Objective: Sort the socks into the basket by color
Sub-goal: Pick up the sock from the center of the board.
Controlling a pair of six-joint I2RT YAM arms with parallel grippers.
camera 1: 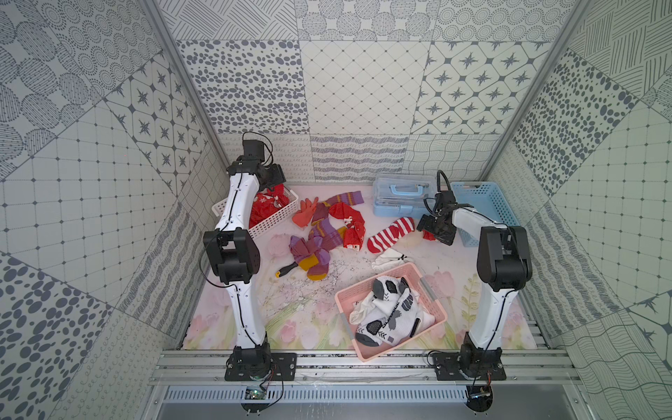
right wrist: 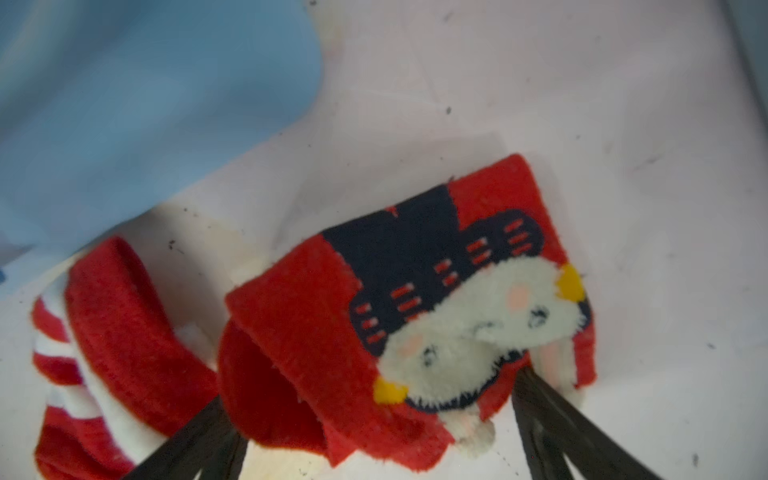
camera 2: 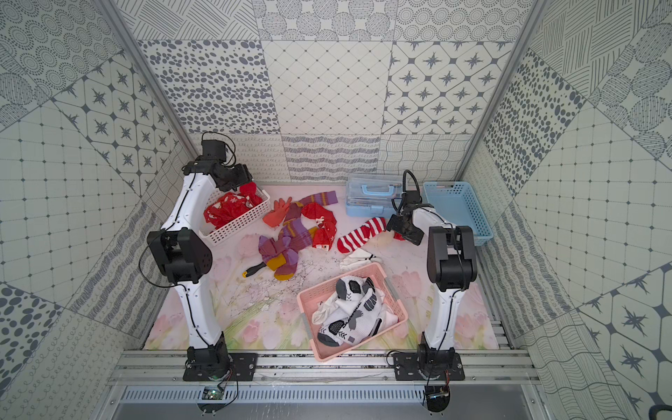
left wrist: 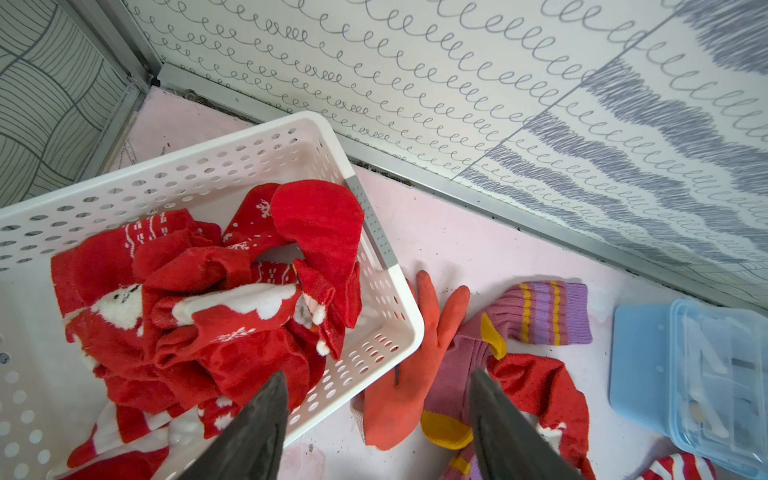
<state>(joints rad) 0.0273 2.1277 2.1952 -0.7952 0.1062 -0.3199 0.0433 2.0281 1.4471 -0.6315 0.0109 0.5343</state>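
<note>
My left gripper [left wrist: 378, 399] hangs open and holds nothing, over the near rim of the white basket [camera 1: 272, 219], which holds a heap of red socks [left wrist: 232, 299]. My right gripper [right wrist: 374, 419] is open low over the mat. Its fingers stand on either side of a red sock with a fluffy white figure [right wrist: 415, 291], next to the blue basket [camera 1: 485, 203]. Loose on the mat lie a red-and-white striped sock [camera 1: 389, 234], a red sock [camera 1: 352, 223], purple socks [camera 1: 316, 247] and a white sock [camera 1: 389, 259]. In the pink basket [camera 1: 344, 303] lie white socks [camera 1: 389, 314].
An orange-red glove [camera 1: 305, 214] lies beside the white basket, touching the purple socks. A pale blue lidded box [camera 1: 400, 196] stands at the back, left of the blue basket. A yellow-and-black screwdriver [camera 1: 287, 271] lies by the purple pile. Walls close in on three sides.
</note>
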